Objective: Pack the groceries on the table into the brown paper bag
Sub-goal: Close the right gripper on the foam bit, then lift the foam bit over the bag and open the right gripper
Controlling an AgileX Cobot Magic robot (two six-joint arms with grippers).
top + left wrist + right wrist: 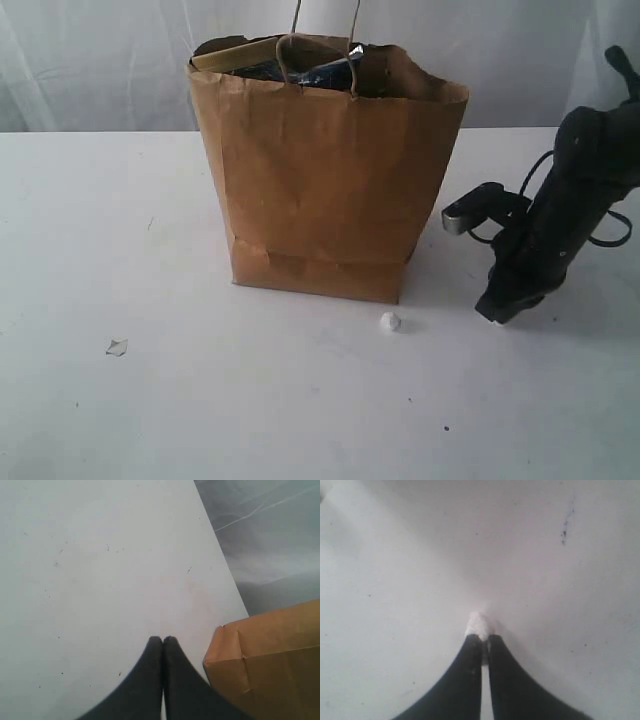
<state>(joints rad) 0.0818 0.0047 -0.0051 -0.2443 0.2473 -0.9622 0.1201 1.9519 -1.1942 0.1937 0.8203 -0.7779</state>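
Flake [117, 347] at 7 o'clock of soft-walled brown paper bag [320, 180], judged best lifted by handles [352, 75]; right gripper [483, 639] pinches white crumb [479, 624], left gripper [163, 640] closed empty.

L pincer [162, 640], R pincer [481, 639]: closed

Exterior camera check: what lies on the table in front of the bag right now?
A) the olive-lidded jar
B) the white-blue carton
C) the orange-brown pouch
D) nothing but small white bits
D: in front of the brown paper bag the table bears just a white crumb and a small pale scrap; no grocery stands there.
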